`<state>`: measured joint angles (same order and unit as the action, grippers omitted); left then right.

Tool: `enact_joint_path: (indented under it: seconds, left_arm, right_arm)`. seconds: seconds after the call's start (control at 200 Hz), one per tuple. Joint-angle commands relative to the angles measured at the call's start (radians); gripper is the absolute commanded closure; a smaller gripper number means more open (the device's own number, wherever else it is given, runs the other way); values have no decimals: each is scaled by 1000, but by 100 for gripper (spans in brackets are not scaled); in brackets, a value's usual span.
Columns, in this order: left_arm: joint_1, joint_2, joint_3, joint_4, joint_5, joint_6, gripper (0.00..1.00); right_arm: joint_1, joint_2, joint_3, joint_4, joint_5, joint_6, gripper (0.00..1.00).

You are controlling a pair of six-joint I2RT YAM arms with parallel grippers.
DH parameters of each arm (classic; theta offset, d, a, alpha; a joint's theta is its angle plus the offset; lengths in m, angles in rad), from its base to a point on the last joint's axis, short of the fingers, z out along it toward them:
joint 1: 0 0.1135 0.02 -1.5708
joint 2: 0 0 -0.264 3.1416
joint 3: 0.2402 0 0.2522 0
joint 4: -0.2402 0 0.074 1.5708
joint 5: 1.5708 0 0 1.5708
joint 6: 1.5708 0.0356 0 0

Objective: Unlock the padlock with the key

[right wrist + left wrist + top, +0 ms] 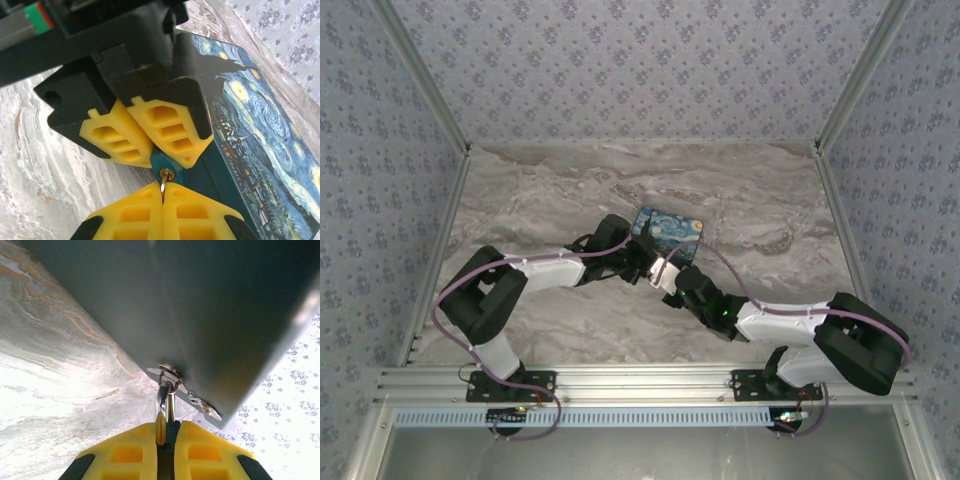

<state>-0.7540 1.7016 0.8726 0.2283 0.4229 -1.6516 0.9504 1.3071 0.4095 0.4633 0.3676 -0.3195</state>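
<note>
Item, right end effector (162, 189): yellow fingers (125, 215) at the lower edge of the right wrist view, pressed together and pinching the key (163, 183), a thin grey sliver whose tip meets the keyhole in the underside of the padlock (161, 163). Item, left end effector (152, 149): yellow fingers in a black housing, directly above, closed on the padlock's blue body from both sides. In the left wrist view the left end effector (167, 429) grips the padlock (161, 397) edge-on. Its silvery shackle rises to a metal hasp (172, 375) on the edge of the box (200, 305). Item, box (260, 135): starry-night pattern in blue and yellow, just behind the padlock. Item, worktop (570, 190): grey-veined marble, carrying the box (672, 232) near its centre, with the left end effector (645, 262) and right end effector (672, 282) meeting at the box's near edge.
</note>
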Motion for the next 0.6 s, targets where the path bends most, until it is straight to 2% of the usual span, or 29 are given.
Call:
enact_joint_path:
  seconds: [0.0,0.595]
  left_arm:
    - [-10,-11,1,36,39,-18,100]
    - [-10,4,3,33,31,-10,100]
  right_arm:
    - [8,17,-11,46,31,196,100]
    - [34,105,3,75,45,826,100]
